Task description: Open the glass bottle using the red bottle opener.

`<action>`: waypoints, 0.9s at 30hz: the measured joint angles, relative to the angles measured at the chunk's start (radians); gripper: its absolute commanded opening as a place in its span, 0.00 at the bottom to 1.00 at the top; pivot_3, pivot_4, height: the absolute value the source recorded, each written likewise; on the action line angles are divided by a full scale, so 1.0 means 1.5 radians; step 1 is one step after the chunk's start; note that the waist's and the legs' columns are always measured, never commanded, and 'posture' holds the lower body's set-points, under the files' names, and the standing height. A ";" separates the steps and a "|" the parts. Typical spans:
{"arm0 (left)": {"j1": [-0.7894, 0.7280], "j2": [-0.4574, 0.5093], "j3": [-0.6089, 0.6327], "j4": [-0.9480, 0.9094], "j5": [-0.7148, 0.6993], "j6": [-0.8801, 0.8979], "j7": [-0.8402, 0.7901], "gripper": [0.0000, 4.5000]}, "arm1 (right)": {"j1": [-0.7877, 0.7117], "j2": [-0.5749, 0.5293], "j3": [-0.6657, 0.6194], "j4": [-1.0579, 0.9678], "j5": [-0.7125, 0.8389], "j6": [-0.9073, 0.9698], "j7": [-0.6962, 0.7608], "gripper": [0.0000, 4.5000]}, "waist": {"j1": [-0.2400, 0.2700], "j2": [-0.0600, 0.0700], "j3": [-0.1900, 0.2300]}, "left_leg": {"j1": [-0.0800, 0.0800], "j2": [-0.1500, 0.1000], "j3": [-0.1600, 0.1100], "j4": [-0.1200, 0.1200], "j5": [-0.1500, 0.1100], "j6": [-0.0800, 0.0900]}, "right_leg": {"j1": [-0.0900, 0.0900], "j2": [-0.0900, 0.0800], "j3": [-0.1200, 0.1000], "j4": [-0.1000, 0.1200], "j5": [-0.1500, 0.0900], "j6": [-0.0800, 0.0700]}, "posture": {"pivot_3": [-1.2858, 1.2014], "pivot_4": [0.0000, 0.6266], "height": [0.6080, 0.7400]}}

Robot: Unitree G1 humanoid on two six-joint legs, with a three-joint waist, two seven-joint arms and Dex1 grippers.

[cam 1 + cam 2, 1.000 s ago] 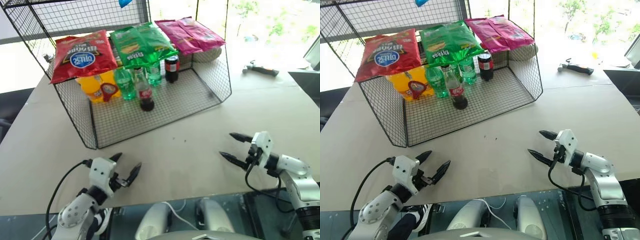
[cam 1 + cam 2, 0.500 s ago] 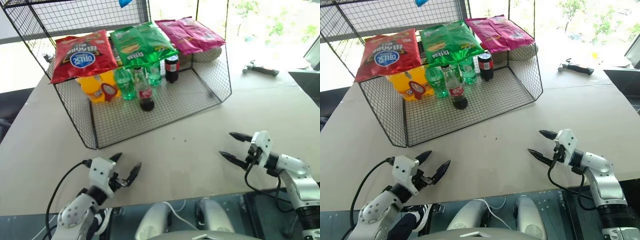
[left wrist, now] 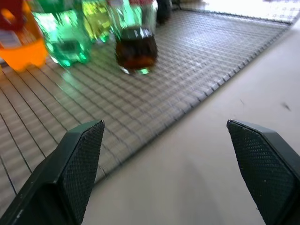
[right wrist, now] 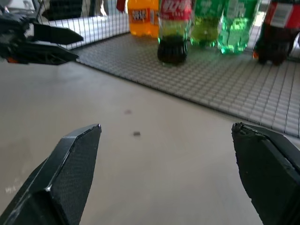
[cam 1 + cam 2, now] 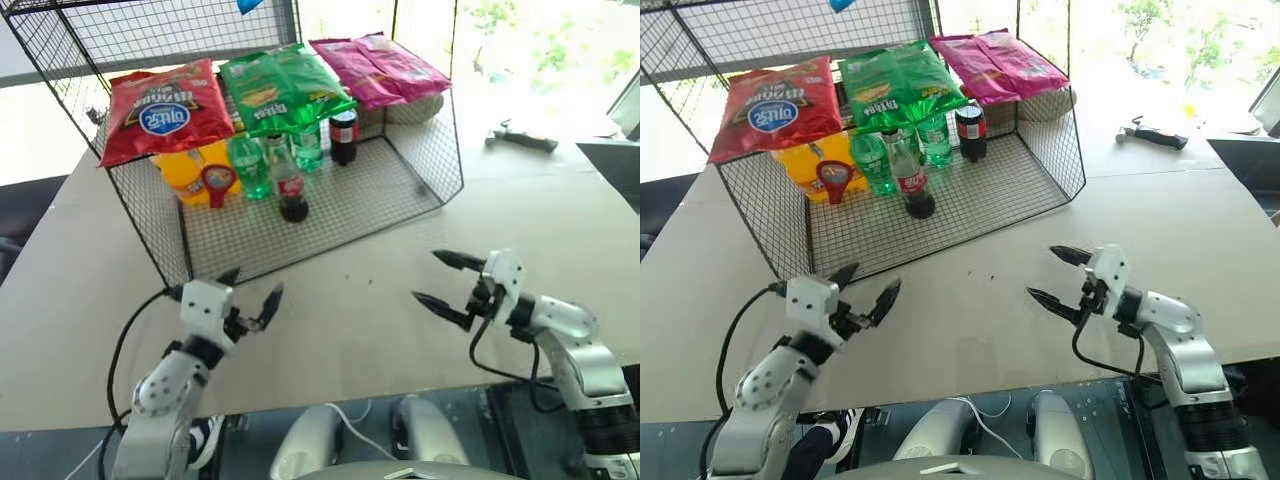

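- Left eye view, nearest the robot: the left pincer [image 5: 252, 288] and the right pincer [image 5: 437, 279] both hang spread wide and empty above the bare tabletop [image 5: 340, 320], short of the wire basket [image 5: 440, 165]. Their fingers are black, tapered, with a fine dimpled grip face.
- Progress, as I judge it: nothing of the task is done. Neither tool nor bottle is held, and the bottle's cap looks to be on, though it is small here. Both grasps, the levering and any setting down are left.
- Tabletop: matte pale beige, smooth, with 2 or 3 tiny dark specks between the pincers.
- Basket: thin dark wire in a fine square grid, open at the front, floor flat on the tabletop.
- Inside, toward the front of the bottle group: the glass bottle [image 5: 288, 186], clear contoured glass, dark brown drink, red label, narrow neck, standing upright.
- Just beside it to the robot's left: green plastic bottles [image 5: 247, 166], then an orange bottle [image 5: 188, 172] with the red bottle opener [image 5: 216, 182] against its front, flat, ring-headed; how it is held there I cannot tell.
- Behind: a squat dark bottle [image 5: 344, 136].
- On top: glossy crinkled snack bags [image 5: 280, 85], red, green, pink.
- Farthest: a hammer [image 5: 522, 138] on the tabletop.
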 measured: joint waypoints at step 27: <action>-0.314 0.029 0.050 0.230 0.080 -0.073 0.102 0.28 | -0.030 0.012 0.002 -0.058 0.037 0.058 -0.044 1.00 | -0.001 -0.001 0.000 | -0.007 -0.001 -0.001 0.000 0.002 -0.003 | -0.007 0.000 -0.001 0.001 0.001 -0.001 | 0.52 0.24 0.96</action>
